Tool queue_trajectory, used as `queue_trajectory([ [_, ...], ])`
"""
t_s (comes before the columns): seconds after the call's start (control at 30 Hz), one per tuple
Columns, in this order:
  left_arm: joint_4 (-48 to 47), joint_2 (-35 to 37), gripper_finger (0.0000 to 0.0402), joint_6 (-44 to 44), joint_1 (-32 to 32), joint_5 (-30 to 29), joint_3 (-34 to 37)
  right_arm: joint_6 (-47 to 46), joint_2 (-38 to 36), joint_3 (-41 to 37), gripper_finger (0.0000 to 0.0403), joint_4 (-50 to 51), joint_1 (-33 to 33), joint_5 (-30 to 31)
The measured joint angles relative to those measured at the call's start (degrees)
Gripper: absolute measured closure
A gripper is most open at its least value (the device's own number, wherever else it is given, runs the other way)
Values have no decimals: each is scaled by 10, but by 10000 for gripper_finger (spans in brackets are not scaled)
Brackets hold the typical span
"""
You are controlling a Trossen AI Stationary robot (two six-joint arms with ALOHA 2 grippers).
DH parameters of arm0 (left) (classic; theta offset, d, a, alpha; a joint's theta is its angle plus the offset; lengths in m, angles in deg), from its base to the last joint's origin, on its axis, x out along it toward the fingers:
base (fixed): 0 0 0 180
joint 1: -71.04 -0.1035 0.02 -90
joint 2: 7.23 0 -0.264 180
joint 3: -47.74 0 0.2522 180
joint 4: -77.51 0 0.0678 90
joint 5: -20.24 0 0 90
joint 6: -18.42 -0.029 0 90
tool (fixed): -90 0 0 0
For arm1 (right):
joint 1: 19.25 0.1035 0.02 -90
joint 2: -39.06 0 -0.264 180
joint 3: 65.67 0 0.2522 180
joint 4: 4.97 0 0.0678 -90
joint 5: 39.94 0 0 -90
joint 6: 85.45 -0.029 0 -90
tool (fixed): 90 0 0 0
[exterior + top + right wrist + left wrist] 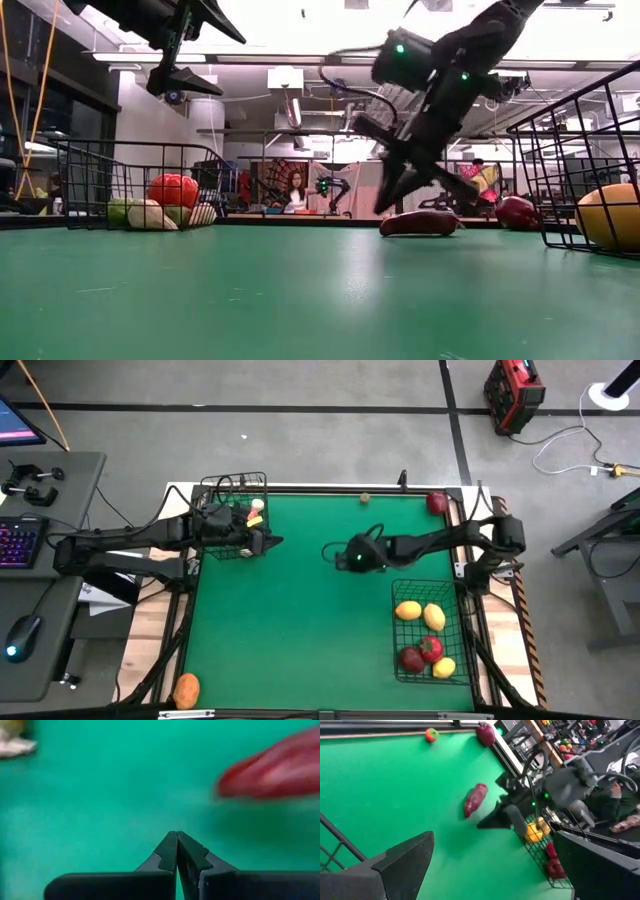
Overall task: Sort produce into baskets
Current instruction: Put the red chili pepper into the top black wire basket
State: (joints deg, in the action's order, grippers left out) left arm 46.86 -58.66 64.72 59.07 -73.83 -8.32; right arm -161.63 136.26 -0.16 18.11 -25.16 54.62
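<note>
The right end effector (330,552) hovers at the centre of the high view, fingers pressed together and holding nothing. The dark red sweet potato (476,799) lies on the green table (290,640) just beside it; in the low view it rests directly beneath the fingertips, its long axis running left to right there. The right arm is clearly the nearer one. The left end effector (270,543) hangs spread and empty by the smaller basket (235,515) at upper left, which already holds vegetables. The larger basket (432,630) at lower right holds yellow and red fruit. No readable writing or brand shows anywhere.
</note>
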Motion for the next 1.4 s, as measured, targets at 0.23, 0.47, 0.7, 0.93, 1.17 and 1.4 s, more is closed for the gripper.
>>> queue_trajectory([
  [0.23, 0, 0, 2, -1, 0, 33, 0, 85, -16, 108, 403, 61, 14, 106],
  [0.47, 1, 0, 2, -16, 4, 100, 0, 161, -18, 200, 403, 360, -62, 163],
  [0.7, 2, 0, 2, -27, 44, 114, 0, 121, -19, 153, 403, 528, -139, 163],
  [0.93, 5, 0, 2, -56, 72, 65, 0, 121, -18, 57, 403, 385, -160, 101],
  [1.17, 5, 0, 2, -55, 71, 47, 0, 105, -17, 20, 403, 287, -157, 76],
  [1.4, 5, 0, 2, -60, 71, 46, 0, 100, -17, 22, 403, 188, -119, 61],
])
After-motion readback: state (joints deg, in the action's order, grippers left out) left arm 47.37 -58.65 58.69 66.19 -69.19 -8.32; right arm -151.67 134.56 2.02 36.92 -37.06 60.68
